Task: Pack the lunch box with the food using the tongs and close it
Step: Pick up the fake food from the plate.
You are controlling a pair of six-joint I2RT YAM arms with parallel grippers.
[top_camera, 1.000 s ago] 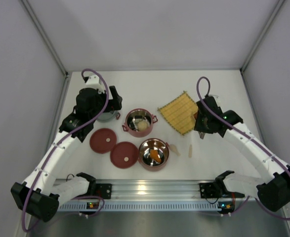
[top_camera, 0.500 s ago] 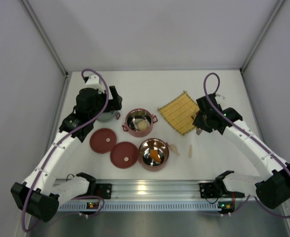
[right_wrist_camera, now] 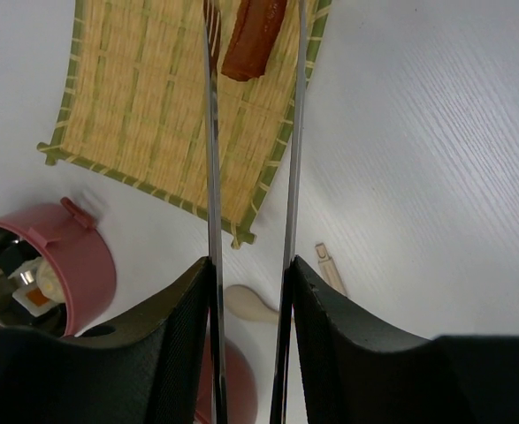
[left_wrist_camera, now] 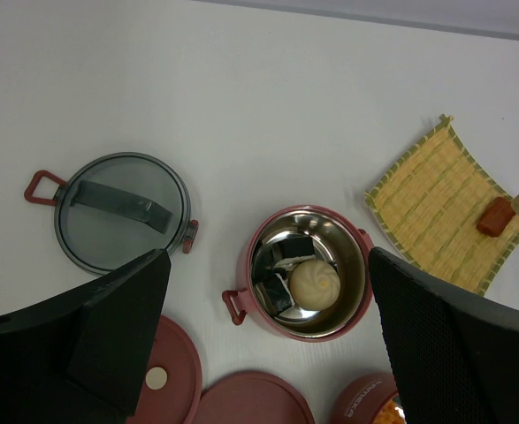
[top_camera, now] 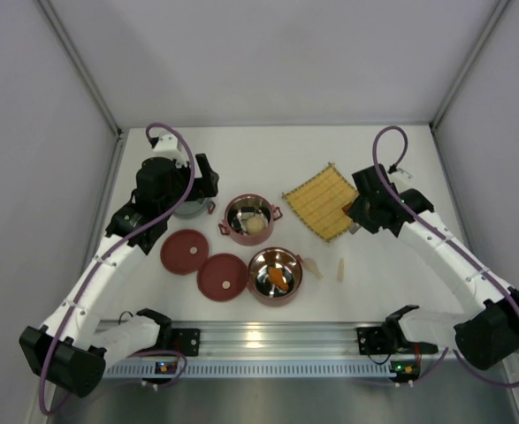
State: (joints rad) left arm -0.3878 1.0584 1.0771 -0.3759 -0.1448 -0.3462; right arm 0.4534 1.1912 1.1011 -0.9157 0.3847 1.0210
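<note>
Right gripper (right_wrist_camera: 250,353) pinches tongs (right_wrist_camera: 210,159). Orange slab (right_wrist_camera: 255,40) at mat (right_wrist_camera: 144,115) edge lies between the tips, long axis roughly along the blades.

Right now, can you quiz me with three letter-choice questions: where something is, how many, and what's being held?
1. Where is the orange piece? A on the yellow mat; B in a bowl; C on the floor.
2. How many maroon lids lie flat? A one; B two; C four.
3. What does the right tool hold? A nothing; B a spoon; C the tongs.
Answers: 1 A, it rests on the mat. 2 B, two show from above. 3 C, it clamps them.
</note>
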